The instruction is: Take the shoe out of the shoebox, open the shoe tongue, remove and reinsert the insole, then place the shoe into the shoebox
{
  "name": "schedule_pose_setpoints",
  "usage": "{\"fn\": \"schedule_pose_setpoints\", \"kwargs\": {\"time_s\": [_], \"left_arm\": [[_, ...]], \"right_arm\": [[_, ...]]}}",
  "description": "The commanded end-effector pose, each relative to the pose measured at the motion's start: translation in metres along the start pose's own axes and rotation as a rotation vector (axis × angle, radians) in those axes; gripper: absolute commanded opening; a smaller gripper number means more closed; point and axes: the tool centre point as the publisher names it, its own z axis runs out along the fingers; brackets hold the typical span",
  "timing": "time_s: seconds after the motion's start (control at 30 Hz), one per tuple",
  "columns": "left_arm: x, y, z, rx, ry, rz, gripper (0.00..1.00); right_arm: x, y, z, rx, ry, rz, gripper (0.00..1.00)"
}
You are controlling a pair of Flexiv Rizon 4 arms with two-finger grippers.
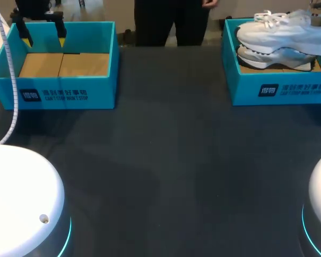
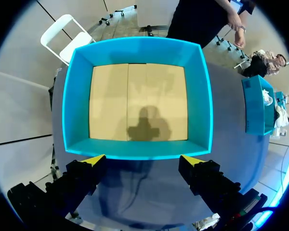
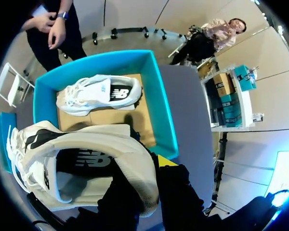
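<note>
Tabletop (image 1: 171, 160) between the robot and the two boxes carried nothing of the task.

Left pincer (image 1: 44, 38) hung over the left box (image 1: 64, 93), released, its yellow tips wide apart just above the near wall in the left wrist view (image 2: 143, 161). Only the cardboard floor showed inside that box (image 2: 139, 149).

Right pincer (image 3: 154, 166) was clenched on the shoe (image 3: 96, 159), gripping it at the collar by the heel. One yellow tip showed outside the upper; the other was hidden by the shoe. In the head view the shoe (image 1: 281, 33) hung over the right box (image 1: 278, 91), above the second shoe (image 1: 273, 58). Contact between the two could not be told.

- Long axis: across the table, roughly along the box's front wall.
- Pointing: toe toward the middle of the table, heel at the pincer, opening facing the wrist camera, laces at the far end from the fingers.
- Second shoe (image 3: 98, 94) stood on its sole on the box floor, ahead of the pincer.

Judgement: the shoe was lifted but not yet clear of the box (image 3: 164, 115). The next move would carry it over the front wall toward the robot. The right arm had it; the left was well apart.
</note>
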Motion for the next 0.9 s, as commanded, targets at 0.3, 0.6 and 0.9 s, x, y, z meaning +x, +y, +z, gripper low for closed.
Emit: {"fn": "schedule_pose_setpoints", "kwargs": {"time_s": [0.3, 0.6, 0.9], "left_arm": [[0.000, 0.000, 0.000, -0.001, -0.001, 0.000, 1.00], [0.000, 0.000, 0.000, -0.001, -0.001, 0.000, 1.00], [0.000, 0.000, 0.000, -0.001, -0.001, 0.000, 1.00]], "right_arm": [[0.050, -0.053, -0.033, -0.026, -0.028, 0.041, 0.00], [0.079, -0.090, -0.053, -0.041, -0.035, 0.052, 0.00], [0.109, -0.139, -0.068, -0.031, -0.057, 0.033, 0.00]]}}
